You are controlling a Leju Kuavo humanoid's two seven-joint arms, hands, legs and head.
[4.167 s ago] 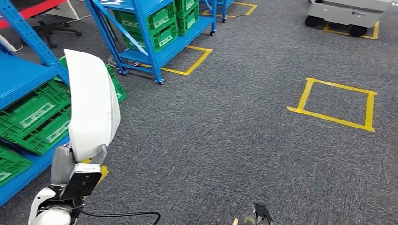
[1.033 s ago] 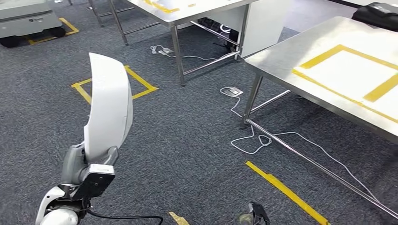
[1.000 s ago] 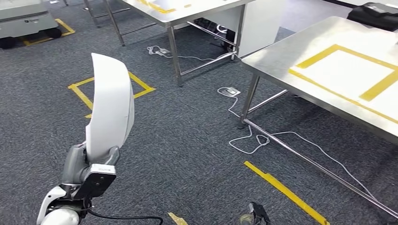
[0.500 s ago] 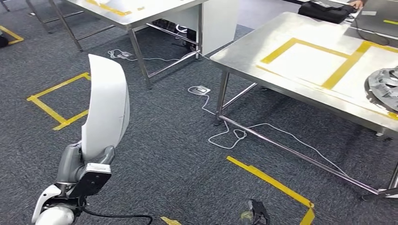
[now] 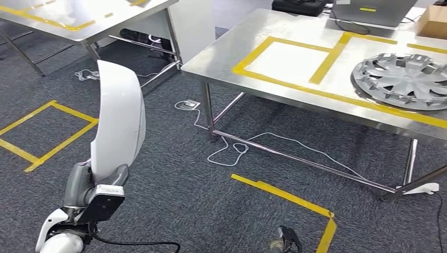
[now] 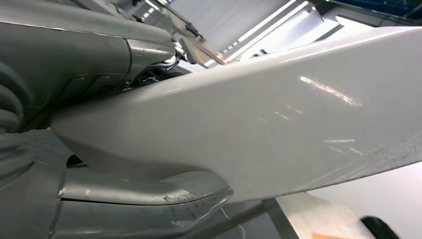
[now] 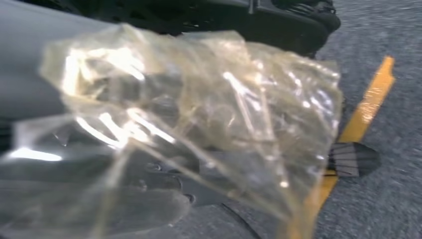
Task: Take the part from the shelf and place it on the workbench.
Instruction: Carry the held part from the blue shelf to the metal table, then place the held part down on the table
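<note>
Item: white curved part. Held upright in my left hand, low at my left side, over the grey carpet. In the left wrist view the part runs long and glossy across the frame, clamped between my thick grey thumb on one face and my grey fingers on the other.

Item: my right hand. Wrapped in crinkled clear plastic film; whether its fingers are apart or closed I cannot tell. It hangs above the carpet, near a yellow tape line.

Item: steel workbench, ahead and to my right, well apart from the part. Yellow tape rectangles mark its top.

Item: silver wheel cover, lying flat on the workbench's right portion, inside the right-hand tape rectangle.

Item: second steel table, further off at the left.

Item: white cable, looping on the carpet under the workbench.

Item: yellow tape square on the floor, left.
</note>
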